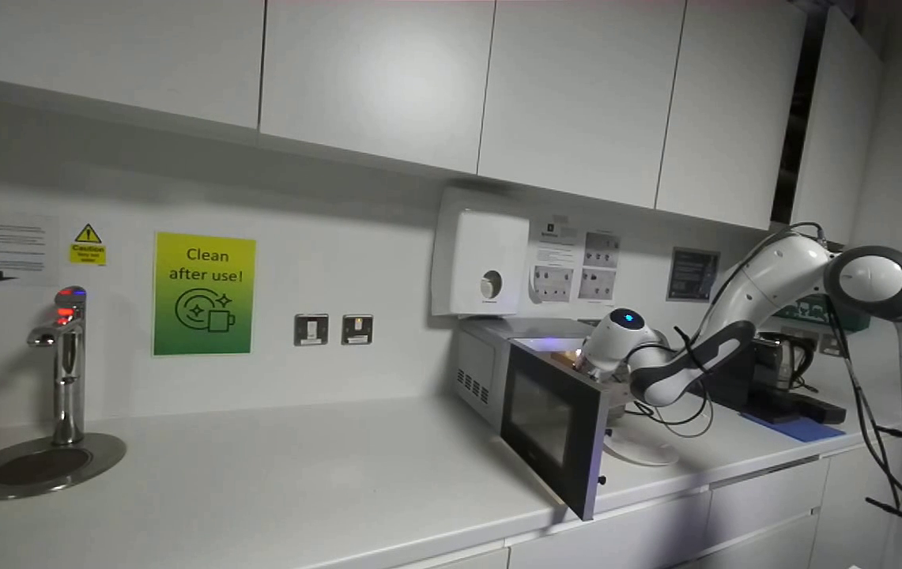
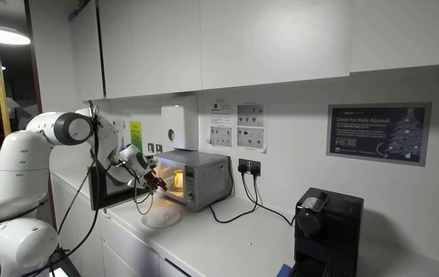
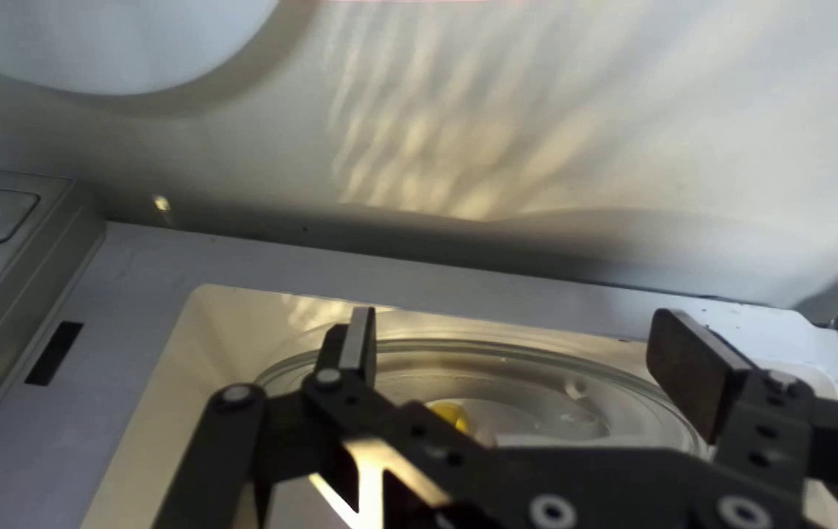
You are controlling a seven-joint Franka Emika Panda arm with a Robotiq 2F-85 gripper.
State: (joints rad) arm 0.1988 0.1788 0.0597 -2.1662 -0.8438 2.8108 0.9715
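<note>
Yellow mug (image 2: 179, 179) seen inside the lit microwave (image 2: 213, 179), apparently stood on the glass turntable (image 3: 565, 386). Nothing grasped; fingers (image 3: 690, 367) spread wide at the mouth, mug about two o'clock of them in an exterior view. Slow, level entry judged best, mug centred between the fingers, frame (image 3: 389, 273) and open door (image 1: 553, 423) given clearance. White surface (image 2: 227, 238) noted; plate (image 2: 161, 217) at six o'clock from the fingers, coffee machine (image 2: 334, 223) at four o'clock from the microwave. Tap (image 1: 69, 371) sited at nine o'clock, cupboards (image 1: 577, 95) hung overhead.

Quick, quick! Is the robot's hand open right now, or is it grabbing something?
Gripper: open, holding nothing, at the front of the open microwave.
</note>
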